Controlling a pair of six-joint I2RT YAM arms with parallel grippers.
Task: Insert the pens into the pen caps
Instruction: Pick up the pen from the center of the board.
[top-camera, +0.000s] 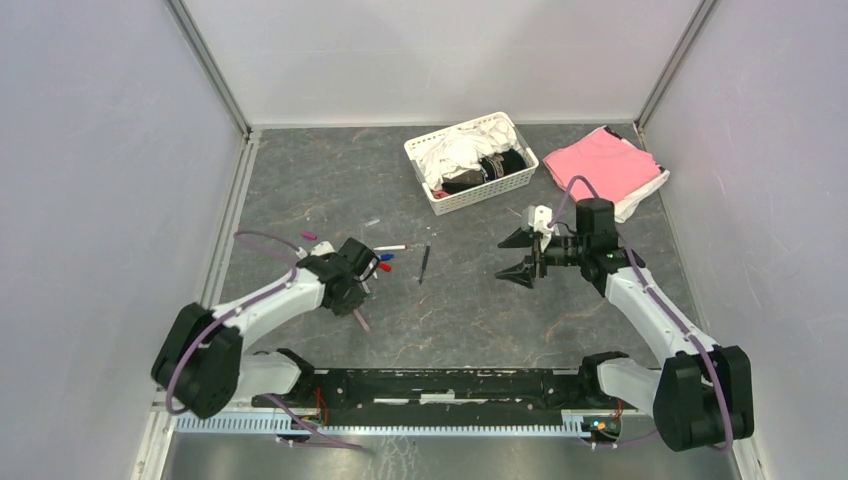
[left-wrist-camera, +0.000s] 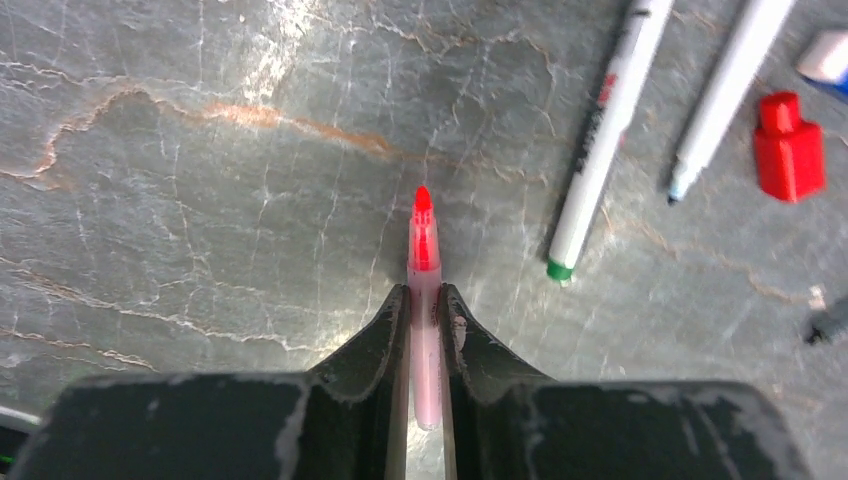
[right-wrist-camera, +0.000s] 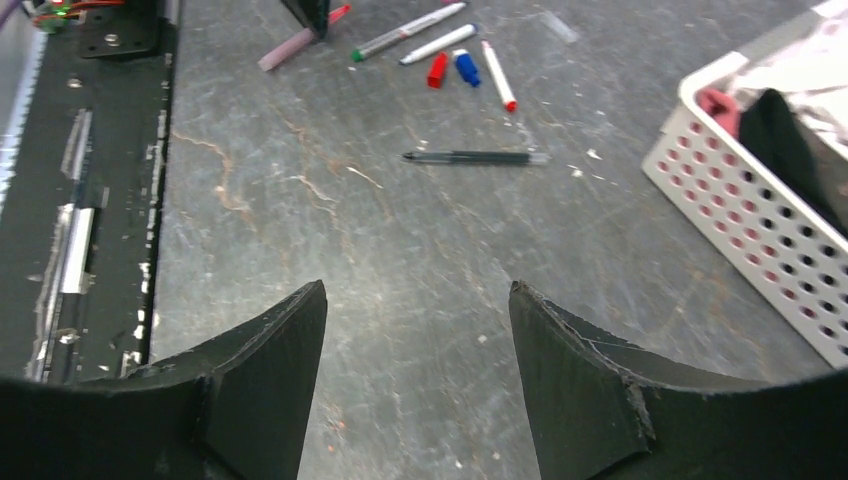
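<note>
Left end effector (left-wrist-camera: 425, 296) gripped red-tipped pen (left-wrist-camera: 422, 250) toward left edge of tabletop (left-wrist-camera: 200, 150); right end effector (right-wrist-camera: 415, 335) hung open, empty. Red cap (left-wrist-camera: 789, 147) lay close; pen likely needed passing to right end effector.

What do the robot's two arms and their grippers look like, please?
Both the left arm and right arm have white links between bulky black joint housings, with a purple cable running along each. The left gripper and right gripper carry matte black, wedge-shaped fingers, scuffed whitish along their edges.
</note>
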